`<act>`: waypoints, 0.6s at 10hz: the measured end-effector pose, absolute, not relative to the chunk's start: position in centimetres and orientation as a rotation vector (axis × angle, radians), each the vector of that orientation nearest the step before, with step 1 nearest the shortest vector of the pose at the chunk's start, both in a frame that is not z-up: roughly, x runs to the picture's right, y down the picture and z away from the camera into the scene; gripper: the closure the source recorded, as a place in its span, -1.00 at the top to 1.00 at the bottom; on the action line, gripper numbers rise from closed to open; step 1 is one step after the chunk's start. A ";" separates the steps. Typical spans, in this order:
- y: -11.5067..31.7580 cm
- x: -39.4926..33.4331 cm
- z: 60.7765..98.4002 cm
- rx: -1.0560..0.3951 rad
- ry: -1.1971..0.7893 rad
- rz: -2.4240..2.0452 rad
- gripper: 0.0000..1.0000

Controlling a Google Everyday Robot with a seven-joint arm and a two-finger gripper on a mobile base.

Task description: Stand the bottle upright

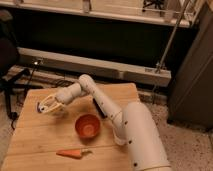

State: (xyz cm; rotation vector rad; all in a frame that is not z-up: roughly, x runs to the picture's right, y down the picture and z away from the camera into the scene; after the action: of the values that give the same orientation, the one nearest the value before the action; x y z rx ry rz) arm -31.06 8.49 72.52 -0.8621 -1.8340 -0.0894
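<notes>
My gripper (48, 105) hovers over the left part of the wooden table (35, 145), reaching in from the right. It is shut on the bottle (51, 103), a small whitish-cream thing lying roughly sideways between the fingers. The bottle seems to be lifted well up, with a shadow on the wood beneath it. Its cap and label cannot be made out.
A red bowl (87, 126) sits mid-table, right of the gripper. An orange carrot (71, 153) lies near the front edge. A dark object (99, 108) rests behind my forearm. The arm's white body (140, 140) covers the table's right side. A metal rail and dark wall run behind.
</notes>
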 end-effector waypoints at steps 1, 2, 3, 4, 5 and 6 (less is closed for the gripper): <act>7.9 -30.7 72.5 -0.834 -1.827 -0.080 -0.41; 7.6 -30.4 72.2 -0.813 -1.829 -0.077 -0.41; 7.2 -30.2 71.7 -0.788 -1.838 -0.074 -0.41; 6.8 -30.0 71.0 -0.765 -1.851 -0.068 -0.41; 6.4 -29.8 70.4 -0.742 -1.864 -0.058 -0.41; 6.3 -29.6 70.0 -0.738 -1.868 -0.050 -0.41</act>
State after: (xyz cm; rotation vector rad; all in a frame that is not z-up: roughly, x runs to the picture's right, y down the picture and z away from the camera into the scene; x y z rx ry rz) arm -29.59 6.29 70.01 -0.7383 -1.8676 -0.0502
